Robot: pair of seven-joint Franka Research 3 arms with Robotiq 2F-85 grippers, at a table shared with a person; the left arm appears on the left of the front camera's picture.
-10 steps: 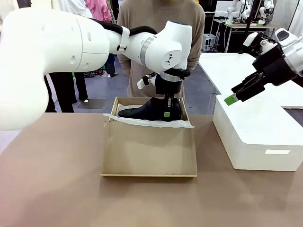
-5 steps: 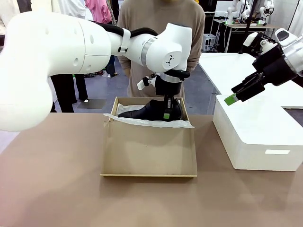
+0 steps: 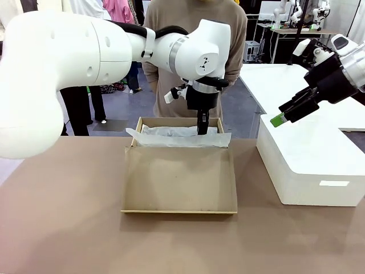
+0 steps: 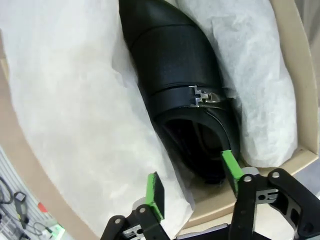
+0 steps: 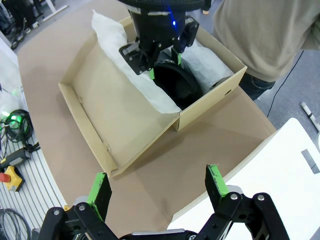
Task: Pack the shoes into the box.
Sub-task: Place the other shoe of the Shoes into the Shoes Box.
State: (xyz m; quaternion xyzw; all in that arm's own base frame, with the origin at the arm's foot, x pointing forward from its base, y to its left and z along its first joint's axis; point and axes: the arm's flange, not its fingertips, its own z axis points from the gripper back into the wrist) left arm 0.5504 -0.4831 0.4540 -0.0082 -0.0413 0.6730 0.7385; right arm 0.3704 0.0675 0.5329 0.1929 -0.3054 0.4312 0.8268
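Note:
One shiny black shoe (image 4: 175,65) with a metal side buckle sits upright in white tissue paper (image 4: 75,110) inside the brown cardboard box (image 3: 177,121). My left gripper (image 4: 193,180) hangs open just above the shoe's heel opening, its green pads (image 4: 156,192) apart and holding nothing. In the front view this gripper (image 3: 202,124) stands over the box's back part, and the tissue hides the shoe. The right wrist view shows the shoe (image 5: 180,85) under the left gripper (image 5: 165,66). My right gripper (image 3: 279,119) hovers open above the white box, its own view (image 5: 157,185) showing nothing between its fingers.
The box's flap lid (image 3: 179,180) lies open flat toward me. A large white rounded box (image 3: 308,165) stands on the table's right. A person in a beige top (image 3: 194,23) stands just behind the shoebox. Bare brown tabletop (image 3: 63,211) spreads left and front.
My left gripper opened and let go of the shoe, which sank into the tissue in the box and out of the front view. The gripper rose slightly. The right arm stayed still.

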